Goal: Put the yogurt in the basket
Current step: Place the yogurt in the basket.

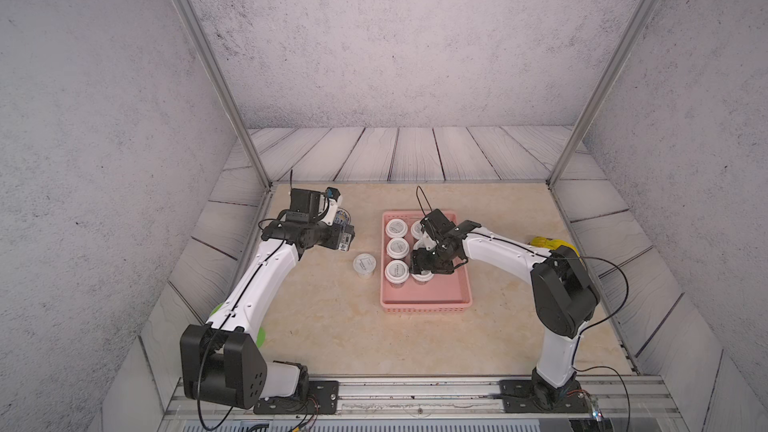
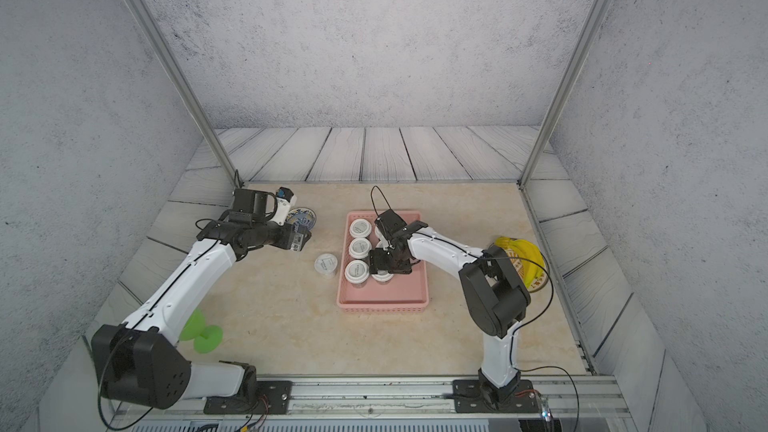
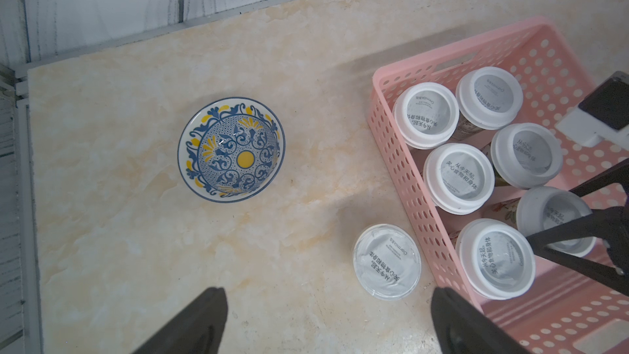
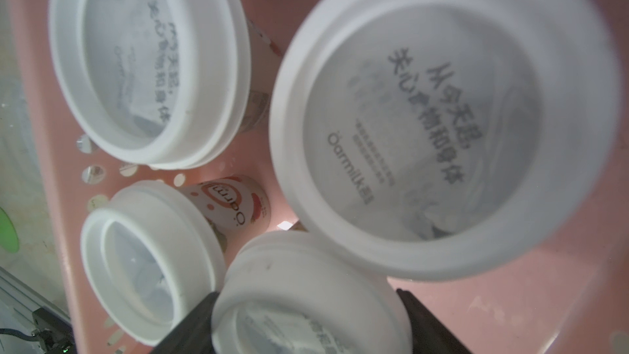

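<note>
Left wrist view: one yogurt cup stands alone on the counter, just outside the long side wall of the basket; six cups sit inside in two rows
My left gripper: spread wide, empty, hovering above the counter near the bowl; the loose cup lies just ahead of my fingers, toward the basket
My right gripper: down in the basket, jaws either side of a cup at the near end of the row; whether they pinch it or have let go, I cannot tell
Nearer arm: my left, I judge; the right is across the basket from it
Cup axis: upright, lid up; round, so any side approach serves
</note>
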